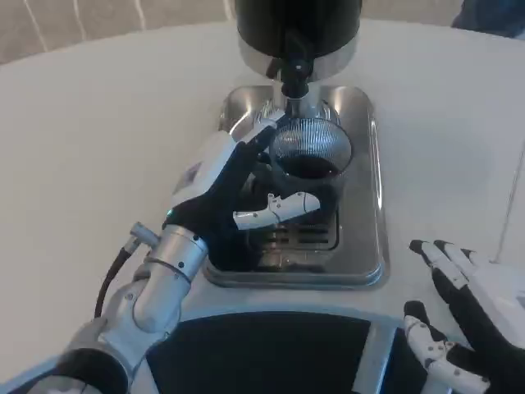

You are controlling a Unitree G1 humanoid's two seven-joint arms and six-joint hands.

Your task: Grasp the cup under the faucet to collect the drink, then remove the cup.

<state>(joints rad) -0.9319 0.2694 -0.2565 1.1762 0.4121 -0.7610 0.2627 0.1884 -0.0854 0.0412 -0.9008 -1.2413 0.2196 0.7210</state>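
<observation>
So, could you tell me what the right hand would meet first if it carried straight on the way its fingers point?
Probably the steel drip tray's near right corner; the right hand points up-left toward it, though depth is unclear.

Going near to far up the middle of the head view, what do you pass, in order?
Left hand gripping the cup → cup on the steel drip tray → faucet → black dispenser body.
</observation>
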